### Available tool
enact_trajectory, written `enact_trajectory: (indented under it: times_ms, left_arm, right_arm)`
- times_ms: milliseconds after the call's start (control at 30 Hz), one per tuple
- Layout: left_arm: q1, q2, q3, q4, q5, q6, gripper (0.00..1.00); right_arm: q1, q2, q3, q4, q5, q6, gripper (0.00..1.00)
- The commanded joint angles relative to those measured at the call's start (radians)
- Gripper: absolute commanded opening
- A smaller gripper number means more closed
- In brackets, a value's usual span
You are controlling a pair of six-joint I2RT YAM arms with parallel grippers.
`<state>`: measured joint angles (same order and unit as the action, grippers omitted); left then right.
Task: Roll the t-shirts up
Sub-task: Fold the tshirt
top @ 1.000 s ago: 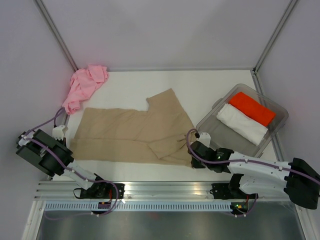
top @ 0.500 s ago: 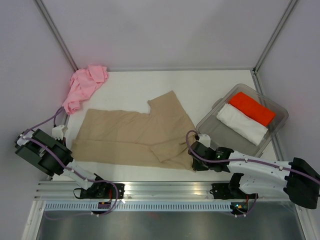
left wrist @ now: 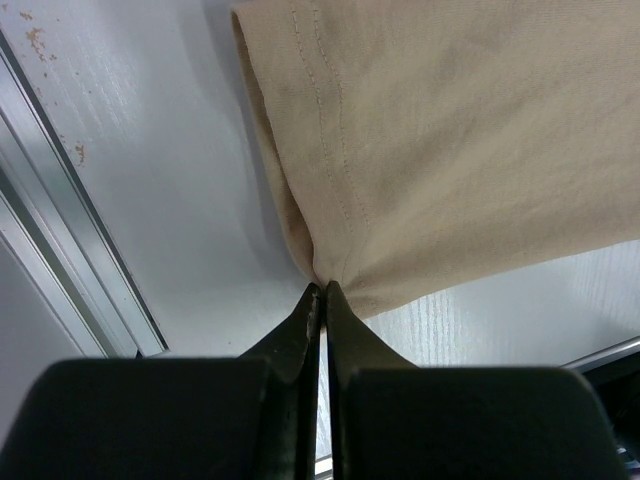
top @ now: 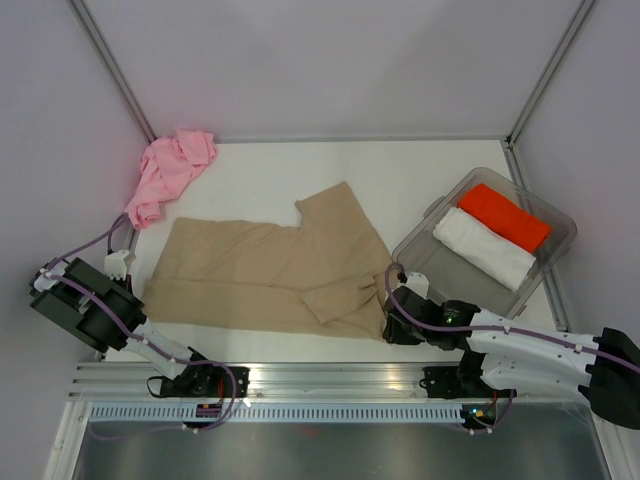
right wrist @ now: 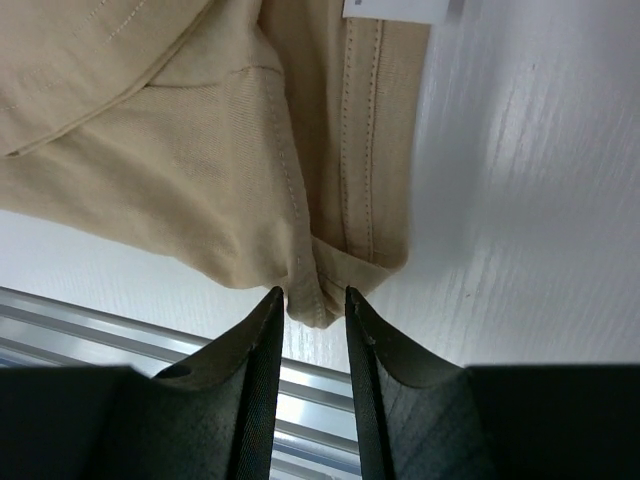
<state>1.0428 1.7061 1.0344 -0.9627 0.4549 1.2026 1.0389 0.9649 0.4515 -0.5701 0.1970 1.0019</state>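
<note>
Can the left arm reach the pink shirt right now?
Not yet, probably: the left gripper is shut on a corner of the tan shirt. Nothing stands between it and the pink shirt, so after releasing, likely yes.

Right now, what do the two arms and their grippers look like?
Both arms mix white links with black blocky housings: left arm, right arm. A purple cable runs along each. Each gripper has two black tapering fingers, as on the left gripper and right gripper. No markings show.
</note>
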Motion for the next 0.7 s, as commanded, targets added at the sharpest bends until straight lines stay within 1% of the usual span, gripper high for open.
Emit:
enact_trajectory:
  times_ms: [0,33,100,133,233,333,367,400,500,567,667]
  left_arm:
    - [0.049,-0.023,0.050,0.041,0.034,0.046,0.02]
    - [0.049,-0.022,0.050,0.039,0.039,0.049,0.02]
    - [0.049,-0.020,0.050,0.041,0.038,0.048,0.02]
    - [0.049,-0.020,0.050,0.039,0.039,0.048,0.02]
    - [0.049,-0.019,0.050,0.039,0.038,0.048,0.02]
    - [0.049,-0.020,0.050,0.039,0.041,0.049,0.02]
    - [0.049,-0.022,0.050,0.039,0.039,0.049,0.02]
    - [0.049,-0.022,0.050,0.038,0.039,0.051,0.02]
    - [0.049,-0.022,0.049,0.036,0.041,0.052,0.02]
    - [0.049,-0.022,0.049,0.036,0.041,0.052,0.02]
    - [0.049,-0.022,0.046,0.035,0.041,0.054,0.02]
  right_arm:
    - [0.001,-0.066,0.027,-0.042,0.041,0.096,0.37]
    - [0.003,-0.119,0.044,-0.060,0.057,0.112,0.36]
    - [0.001,-0.162,0.047,-0.114,0.096,0.161,0.35]
    - [0.000,-0.193,0.035,-0.129,0.104,0.174,0.34]
    - [0.000,-0.219,-0.028,-0.166,0.096,0.231,0.32]
    - [0.000,-0.238,-0.094,-0.120,0.079,0.274,0.33]
    - [0.000,-0.241,-0.108,-0.078,0.076,0.282,0.34]
    - [0.001,-0.244,-0.123,-0.053,0.073,0.288,0.38]
    - [-0.002,-0.230,-0.183,0.041,0.059,0.314,0.40]
    - [-0.002,-0.216,-0.201,0.084,0.062,0.331,0.41]
    - [0.000,-0.207,-0.226,0.118,0.076,0.351,0.38]
